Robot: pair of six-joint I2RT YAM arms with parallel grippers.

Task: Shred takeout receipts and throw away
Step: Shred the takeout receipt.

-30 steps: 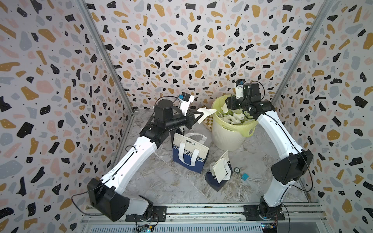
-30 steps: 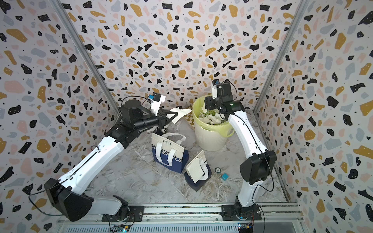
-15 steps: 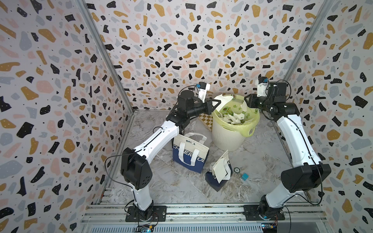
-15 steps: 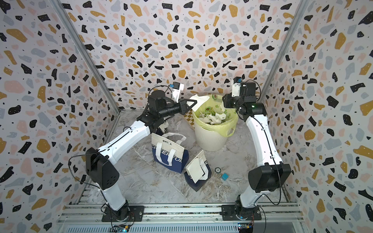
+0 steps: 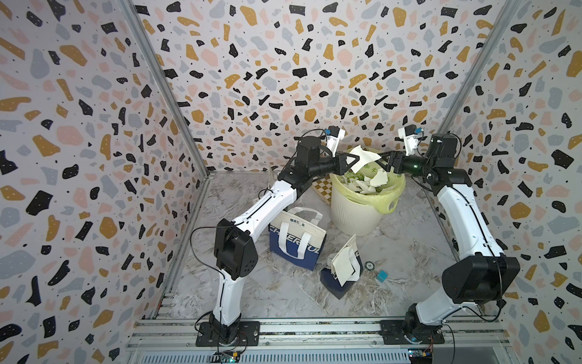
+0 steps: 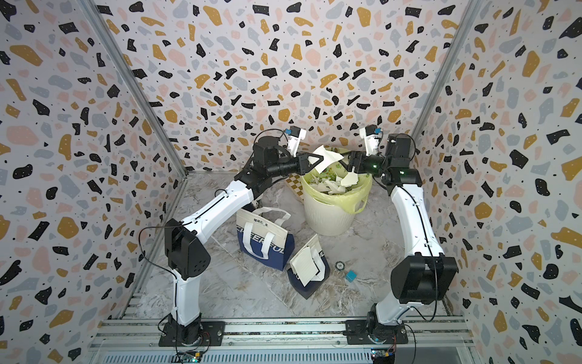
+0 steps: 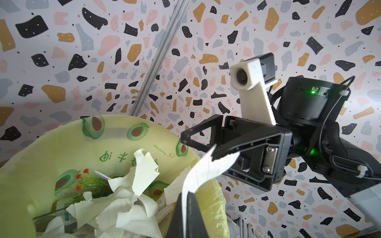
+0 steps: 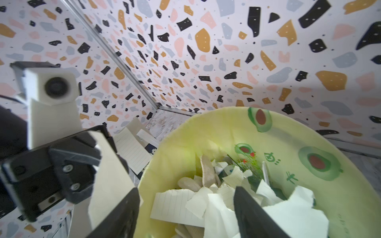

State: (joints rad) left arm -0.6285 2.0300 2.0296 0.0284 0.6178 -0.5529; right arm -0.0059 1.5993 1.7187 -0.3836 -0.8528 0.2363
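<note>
1. The left jaws are clenched on an off-white, ragged-edged paper receipt sheet [image 5: 365, 157]. It sticks out past their tips, above the mouth of a white ribbed plastic bin [image 5: 352, 217] lined with a yellow-green avocado-print bag [image 5: 395, 192].
2. The right jaws are released, spread wide and facing the left jaws almost tip to tip. The receipt sheet runs just beside one of their fingers, not between them.
3. A torn off-white scrap [image 5: 379, 179] shows right below the right jaws. I cannot tell whether it is falling or already lying on the heap.
4. More ragged white scraps [image 5: 362, 188] fill the bin.
5. Half a second ago the right jaws hung over the right side of the bin, well apart from the left jaws. Now both have come together over the bin.
6. On the marble surface [image 5: 409, 252] in front of the bin, a navy-and-cream tote bag [image 5: 296, 249] stands below the left forearm. A second tote [image 5: 333, 283] lies tipped beside it, with off-white sheets [image 5: 343, 266] poking out.
7. A small black disc [image 5: 369, 265] and a blue cube [image 5: 382, 274] lie near the second tote. A checkered board [image 5: 324, 189] shows behind the bin.
</note>
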